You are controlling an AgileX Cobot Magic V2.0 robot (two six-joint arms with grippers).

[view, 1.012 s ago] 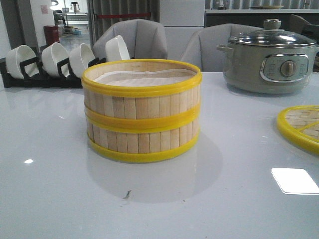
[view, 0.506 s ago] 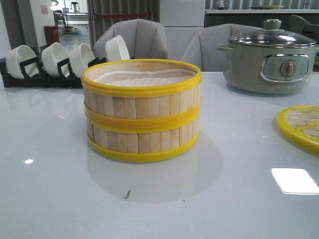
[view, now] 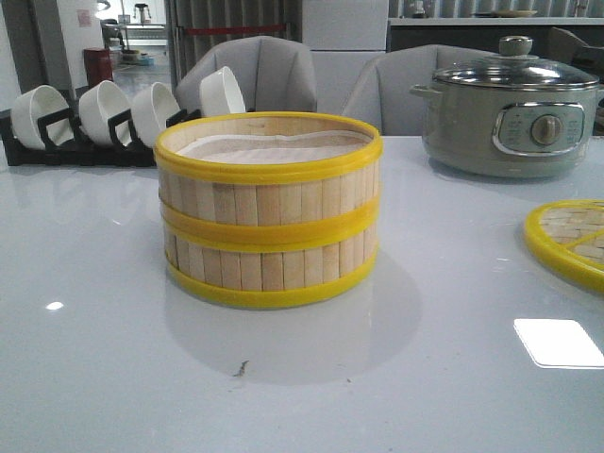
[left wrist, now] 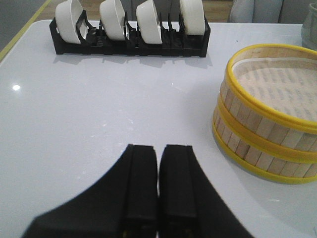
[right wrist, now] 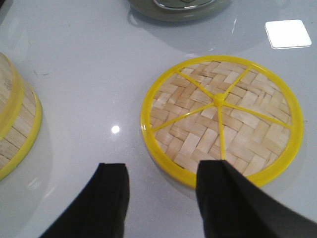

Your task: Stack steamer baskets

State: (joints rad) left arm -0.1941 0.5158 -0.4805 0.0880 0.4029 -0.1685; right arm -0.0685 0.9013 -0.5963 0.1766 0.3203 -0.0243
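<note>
The white glossy table (view: 94, 377) carries everything in view. The largest thing on it is the grey electric pot (view: 510, 118) with a glass lid, standing near the far right corner. Next come the steamer baskets (view: 269, 212), two of them stacked one on the other near the middle of the tabletop, a little toward the left edge; their yellow rims meet in a band halfway up, and a white liner lies inside the upper one. The black rack (view: 85, 142) with four white bowls (view: 102, 109) set on edge stands along the far left edge, behind the baskets. The woven lid (right wrist: 220, 119) with its yellow rim, spokes and knob lies flat near the right edge, apart from the stack. The right gripper (right wrist: 161, 196) hovers over the table just beside the lid with its fingers spread wide, holding nothing. The left gripper (left wrist: 158, 188) hangs above bare tabletop beside the stack, its fingers pressed together and nothing between them.
</note>
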